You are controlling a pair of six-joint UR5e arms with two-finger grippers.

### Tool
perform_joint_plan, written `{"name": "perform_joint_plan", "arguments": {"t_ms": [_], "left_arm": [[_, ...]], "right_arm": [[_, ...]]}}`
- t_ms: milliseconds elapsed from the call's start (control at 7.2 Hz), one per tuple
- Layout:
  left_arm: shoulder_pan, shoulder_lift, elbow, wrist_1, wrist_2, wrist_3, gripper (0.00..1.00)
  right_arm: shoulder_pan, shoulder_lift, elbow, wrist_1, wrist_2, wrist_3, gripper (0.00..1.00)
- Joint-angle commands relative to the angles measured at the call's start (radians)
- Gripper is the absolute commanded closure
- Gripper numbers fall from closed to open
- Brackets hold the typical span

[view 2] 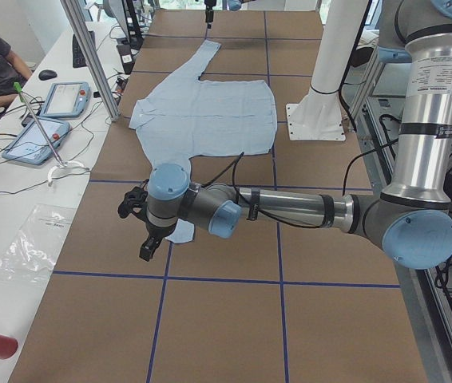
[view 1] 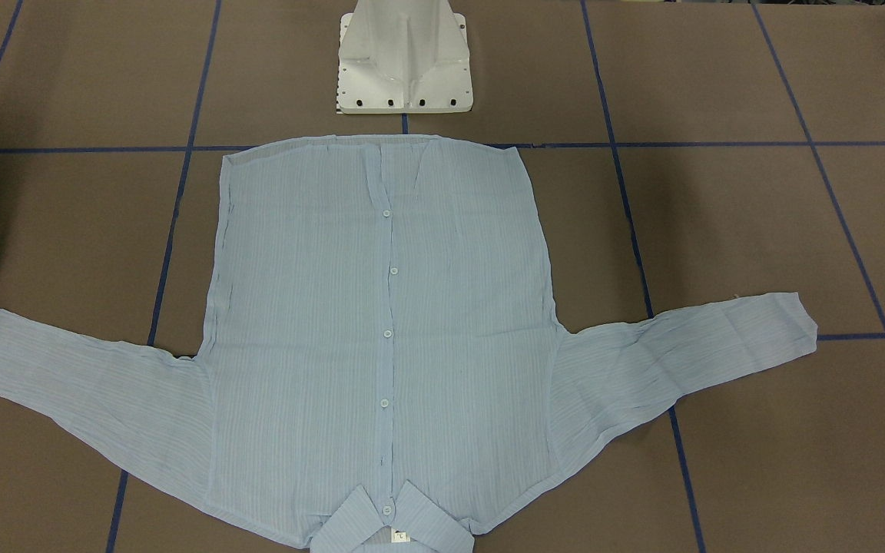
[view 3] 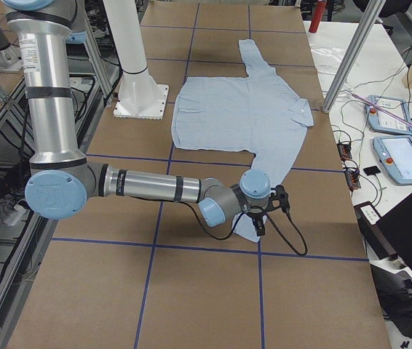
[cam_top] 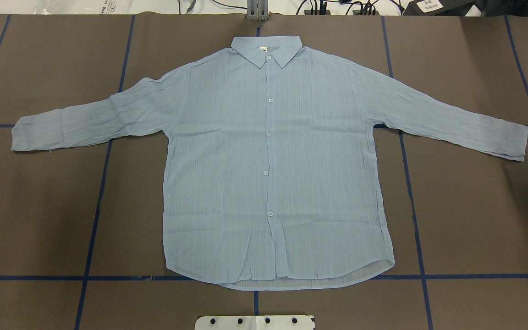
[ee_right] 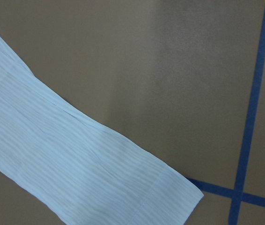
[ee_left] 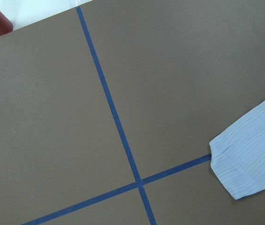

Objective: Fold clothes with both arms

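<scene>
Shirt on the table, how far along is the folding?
Nothing looks folded: the shirt lies flat, buttoned, collar away from the robot, both sleeves spread. In hand: the left arm and right arm each reach out near a cuff; whether their jaws are open can't be told. All folds are left to do.

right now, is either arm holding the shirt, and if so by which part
Nothing is held. The shirt lies spread flat, both cuffs lie free on the table, and the left gripper and right gripper hang near them.
</scene>
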Motion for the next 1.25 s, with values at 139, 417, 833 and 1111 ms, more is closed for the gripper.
{"name": "perform_joint_plan", "arguments": {"t_ms": [139,417,833,1111], "left_arm": [[0.0,0.002,0.001,-0.019,0.0,-0.009,0.0],[0.002,0.001,-0.003,-0.019,0.0,-0.009,0.0],[0.0,0.001,-0.003,-0.019,0.0,-0.009,0.0],[0.0,0.002,-0.003,-0.019,0.0,-0.009,0.0]], "right_arm": [[-0.07,0.002,-0.124,0.082,-0.046,0.004,0.0],[-0.092,-0.001,-0.156,0.083,-0.044,0.004,0.01],[-0.136,0.004,-0.155,0.083,-0.047,0.004,0.11],[-0.136,0.002,-0.155,0.083,-0.046,-0.002,0.37]]}}
